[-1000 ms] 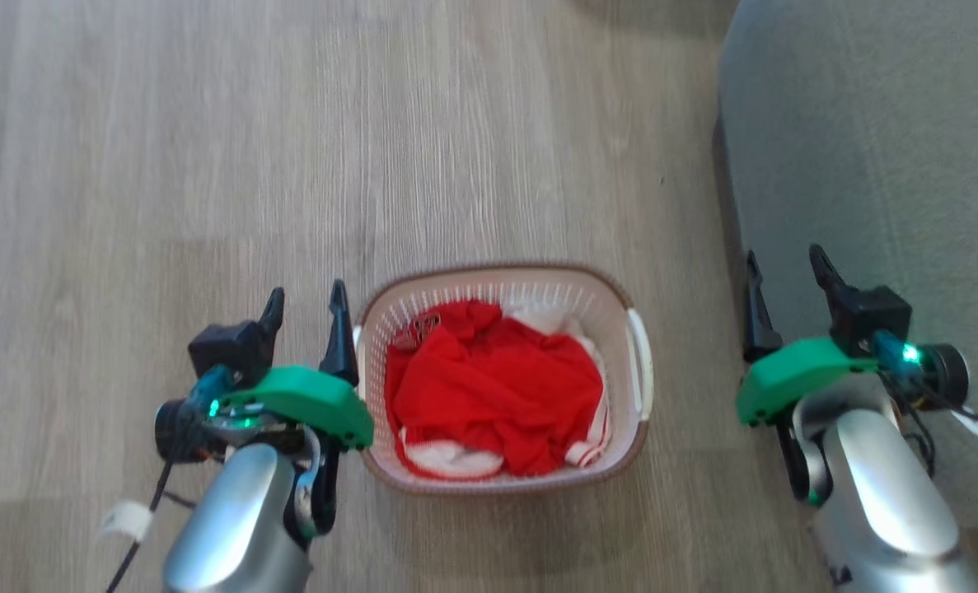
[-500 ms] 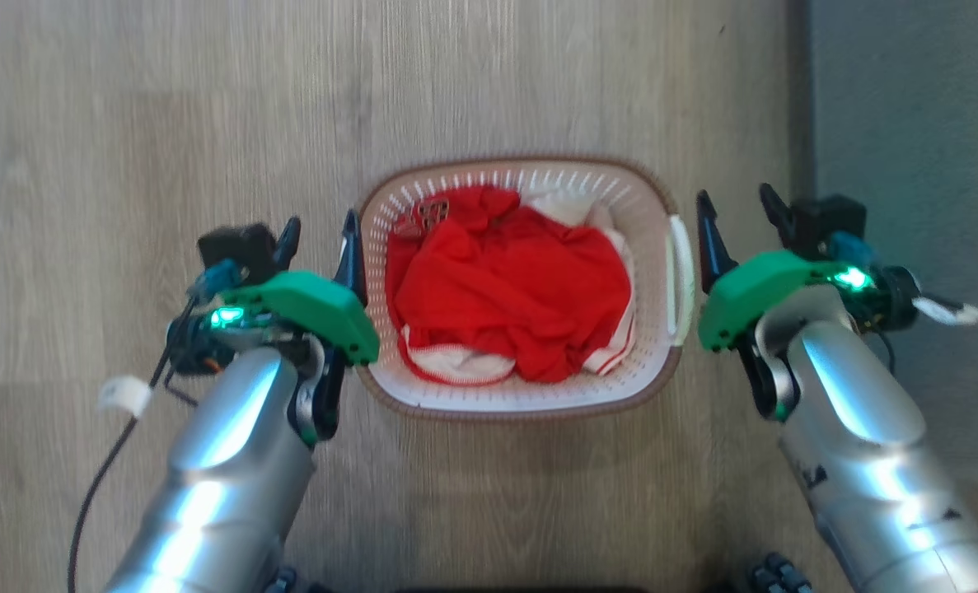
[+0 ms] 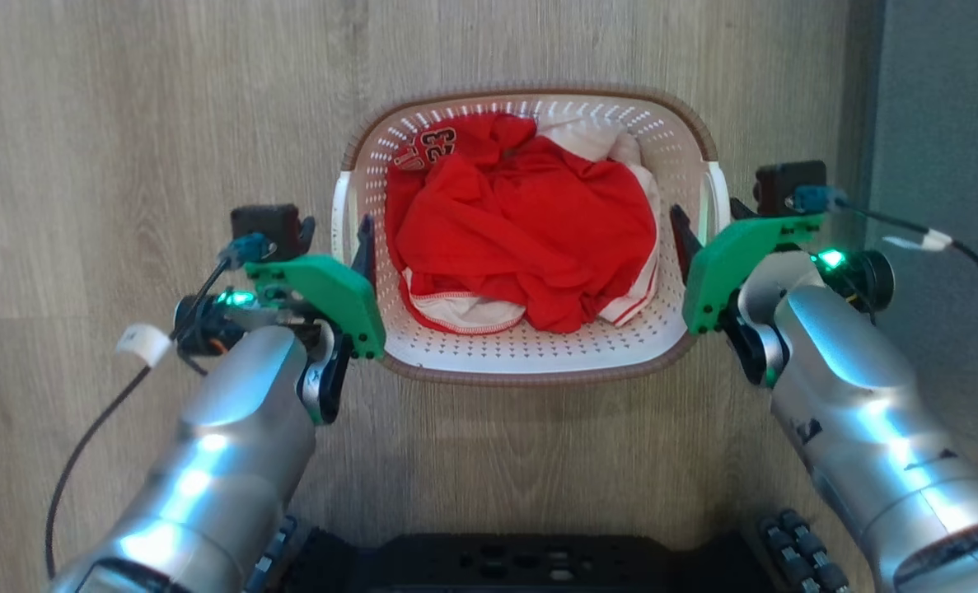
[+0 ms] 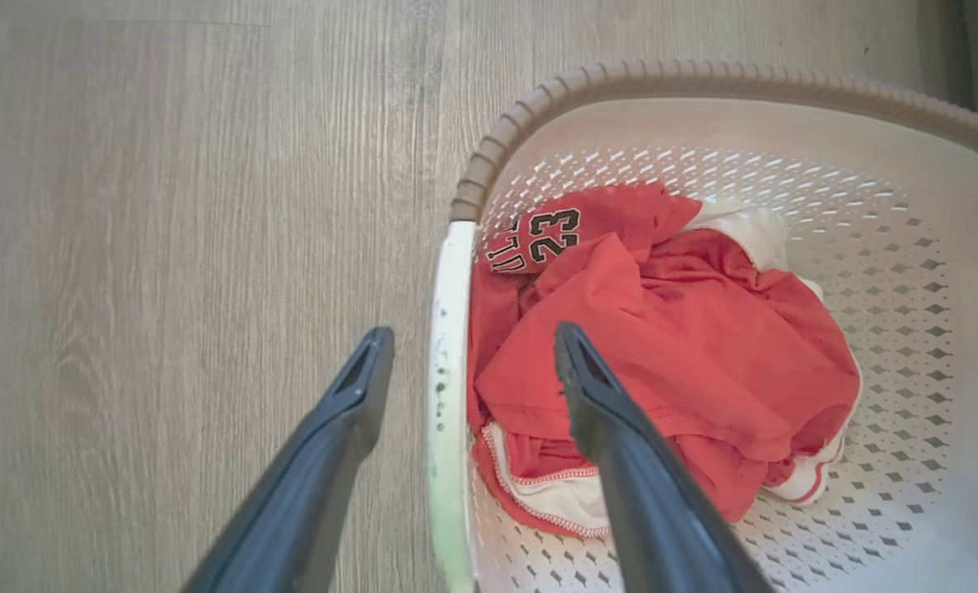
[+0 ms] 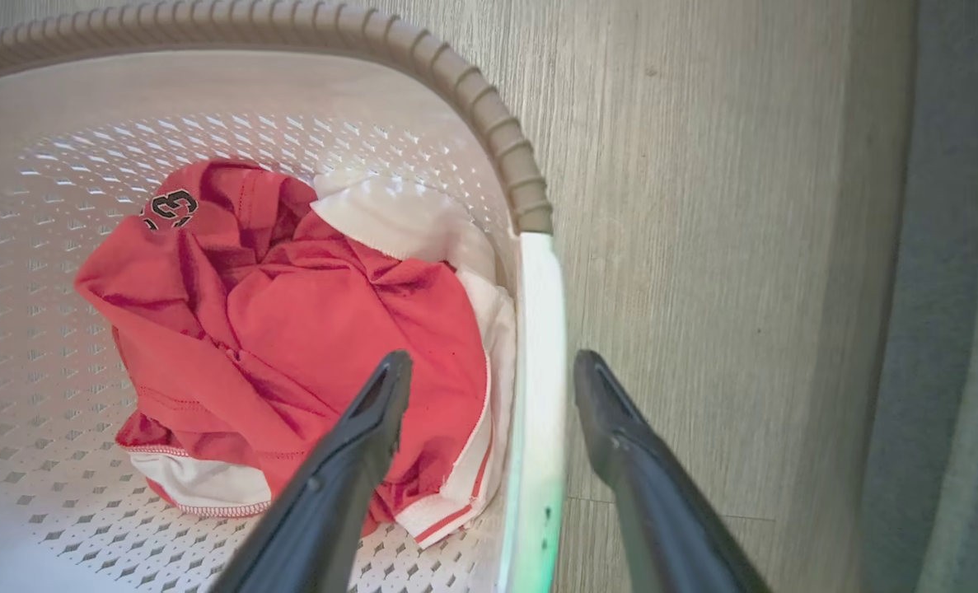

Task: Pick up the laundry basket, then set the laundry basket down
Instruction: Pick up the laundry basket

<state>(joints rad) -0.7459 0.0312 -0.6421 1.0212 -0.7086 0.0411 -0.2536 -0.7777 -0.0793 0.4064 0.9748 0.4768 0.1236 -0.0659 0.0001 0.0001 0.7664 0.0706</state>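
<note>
Dark-fingered left gripper [image 4: 470, 342] is spread open, straddling the white left handle [image 4: 447, 395]: one finger outside over the floor, one inside over the clothes. Right gripper [image 5: 493, 362] mirrors it on the right handle [image 5: 540, 371], also open, nothing pinched.

My read: the placement is symmetric so both handles get clamped together and the lift stays level. Neither side has closed on plastic yet.

Laundry basket [image 3: 530, 350] sits on the wood floor [image 3: 126, 123], upper middle of the head frame, between the two arms.

Red-and-white clothes [image 3: 530, 222] are piled in the middle, just beside the inner fingers. They could snag fabric on closing, minor risk.

Grey upholstered furniture [image 3: 950, 99] runs down the right edge of the frame, near the right arm. By my judgement that side is the tightest spot. Black robot base [image 3: 505, 568] is at bottom centre, apart from the basket's brown rim.
</note>
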